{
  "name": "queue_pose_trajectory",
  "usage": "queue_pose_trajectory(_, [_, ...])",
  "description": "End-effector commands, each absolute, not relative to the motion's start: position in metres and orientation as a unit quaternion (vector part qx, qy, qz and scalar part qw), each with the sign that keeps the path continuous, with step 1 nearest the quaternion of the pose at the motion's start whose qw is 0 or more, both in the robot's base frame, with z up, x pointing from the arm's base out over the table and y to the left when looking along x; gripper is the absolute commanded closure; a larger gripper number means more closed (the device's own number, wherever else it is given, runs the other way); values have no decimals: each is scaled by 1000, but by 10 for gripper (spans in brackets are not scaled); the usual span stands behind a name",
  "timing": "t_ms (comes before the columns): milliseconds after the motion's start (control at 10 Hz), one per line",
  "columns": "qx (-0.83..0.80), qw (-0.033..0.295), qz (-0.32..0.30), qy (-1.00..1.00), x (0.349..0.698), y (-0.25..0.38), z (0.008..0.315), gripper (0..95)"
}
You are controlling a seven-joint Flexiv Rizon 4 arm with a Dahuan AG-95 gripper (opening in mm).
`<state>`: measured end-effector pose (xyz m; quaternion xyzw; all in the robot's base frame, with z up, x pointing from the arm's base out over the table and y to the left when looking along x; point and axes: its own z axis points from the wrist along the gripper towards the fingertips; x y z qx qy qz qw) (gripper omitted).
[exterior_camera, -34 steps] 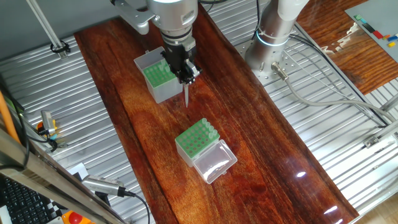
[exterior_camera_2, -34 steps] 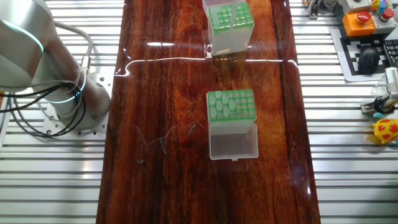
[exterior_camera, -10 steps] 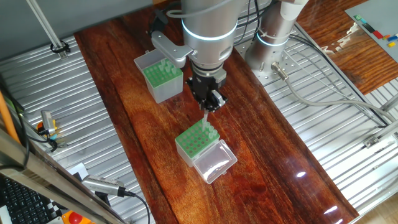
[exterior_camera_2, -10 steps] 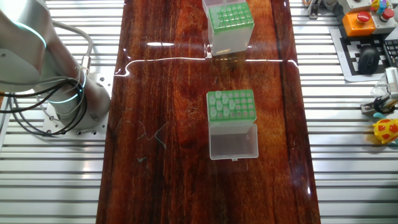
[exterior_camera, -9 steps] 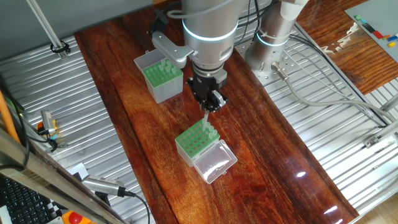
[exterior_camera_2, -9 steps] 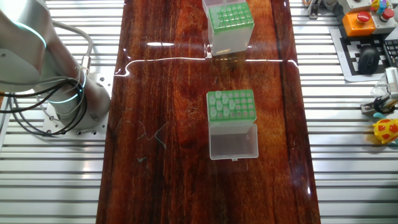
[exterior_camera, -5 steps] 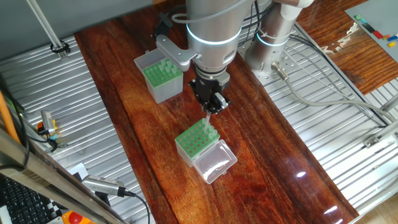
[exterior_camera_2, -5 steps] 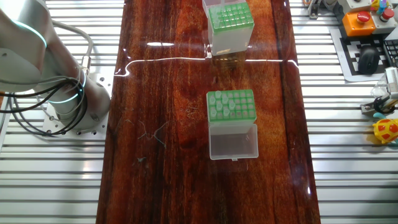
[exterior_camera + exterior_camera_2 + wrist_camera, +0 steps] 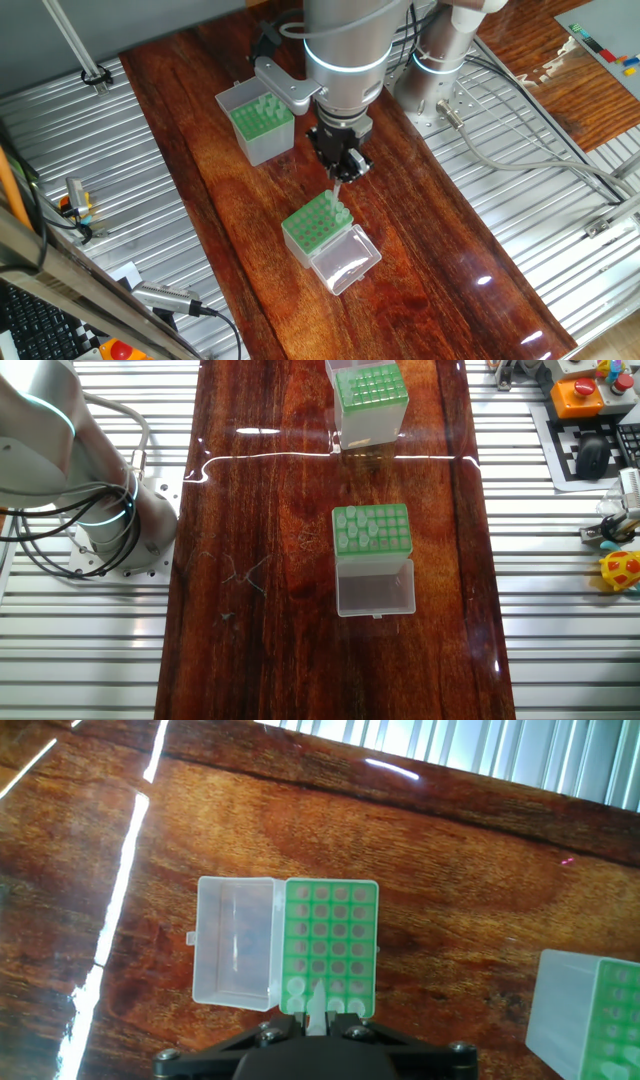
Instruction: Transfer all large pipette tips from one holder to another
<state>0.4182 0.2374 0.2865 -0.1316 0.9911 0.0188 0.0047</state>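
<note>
green-topped holders (image 9: 262, 122) (image 9: 318, 226) number two; fingers (image 9: 341, 175) pinch one tip (image 9: 335, 194).

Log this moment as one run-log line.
phase: placing | gripper: shut on pipette tip | position: above lidded rack, near its filled edge row | source: taller rack | lid: open

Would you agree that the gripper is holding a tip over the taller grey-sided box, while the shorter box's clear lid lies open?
Not quite. The gripper holds the tip over the shorter box, not the taller grey-sided box, which stands apart nearer the table's far end. The fixed view that shows the arm makes this plain, and the hand view agrees. The clear lid does lie open.
</note>
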Motion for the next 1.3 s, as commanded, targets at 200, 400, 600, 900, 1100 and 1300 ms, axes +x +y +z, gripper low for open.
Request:
queue_pose_trajectory(200, [-133,4,17,991,418,241,284,950])
queue_pose_trajectory(400, [-135,4,16,991,419,241,281,950])
queue_pose_trajectory(600, [-139,4,13,990,420,240,274,950])
queue_pose_trajectory(900, [-139,1,12,990,422,238,262,950])
queue_pose_trajectory(1100, [-141,1,11,990,423,237,248,950])
queue_pose_trajectory(1300, [-144,6,13,989,423,237,244,570])
